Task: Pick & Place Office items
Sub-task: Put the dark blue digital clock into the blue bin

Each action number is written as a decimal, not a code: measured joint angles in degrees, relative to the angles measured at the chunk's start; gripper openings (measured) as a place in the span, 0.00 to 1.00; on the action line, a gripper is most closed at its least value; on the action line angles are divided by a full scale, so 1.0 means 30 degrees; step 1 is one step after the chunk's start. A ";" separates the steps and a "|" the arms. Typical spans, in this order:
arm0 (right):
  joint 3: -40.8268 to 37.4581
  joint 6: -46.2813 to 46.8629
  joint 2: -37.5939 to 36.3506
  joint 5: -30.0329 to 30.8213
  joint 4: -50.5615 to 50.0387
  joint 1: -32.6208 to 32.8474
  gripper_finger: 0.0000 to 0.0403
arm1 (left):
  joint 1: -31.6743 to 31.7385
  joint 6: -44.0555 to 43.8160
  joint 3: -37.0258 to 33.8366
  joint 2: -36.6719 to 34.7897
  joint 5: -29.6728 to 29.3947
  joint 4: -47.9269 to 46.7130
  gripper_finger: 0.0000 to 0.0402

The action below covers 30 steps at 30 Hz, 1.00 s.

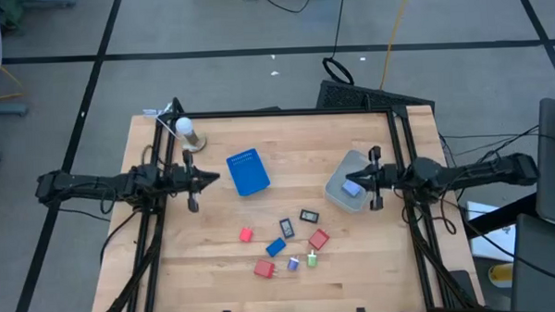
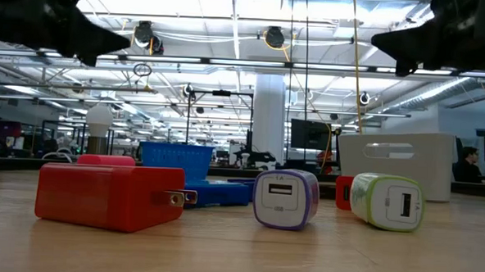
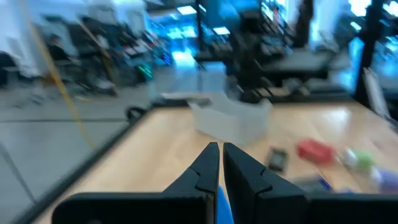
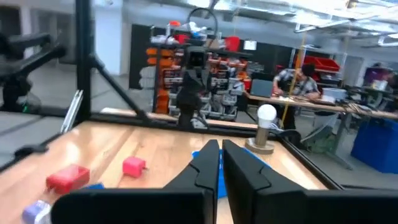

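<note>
Both arms raised above the surface (image 1: 216, 260). Left gripper (image 1: 209, 179) closed, empty, near blue tray (image 1: 248, 171). Right gripper (image 1: 357, 179) closed, empty, over grey bin (image 1: 339, 193). Office items (image 1: 285, 241) scattered on the surface between tray and front edge; one light-blue piece (image 1: 351, 187) in the bin.

You are looking past your left pincer (image 3: 220, 163), its two dark fingers (image 3: 202, 171) lying closed together, a sliver of blue showing just beneath them. Ahead, a grey translucent bin (image 3: 231, 119) is sitting on the wooden tabletop (image 3: 149, 155). Beside it, a small black piece (image 3: 277, 158), a red block (image 3: 315, 150) and a green-and-white bit (image 3: 359, 159) are lying near one another, all blurred.
</note>
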 joint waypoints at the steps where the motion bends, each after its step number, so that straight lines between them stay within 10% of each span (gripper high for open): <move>1: 0.0000 0.0584 -0.0049 0.0810 0.0284 -0.0169 0.04 | 0.0238 -0.0030 0.0000 0.0006 -0.0158 0.0492 0.06; 22: -0.1102 0.1968 -0.0366 -0.0896 0.0921 -0.1569 0.00 | 0.2246 0.0819 0.0007 0.0277 0.0110 0.1798 0.06; 30: -0.1100 0.3015 -0.0331 -0.2848 0.0848 -0.1454 0.00 | 0.2152 -0.3740 0.0007 0.0298 0.0849 0.1886 0.06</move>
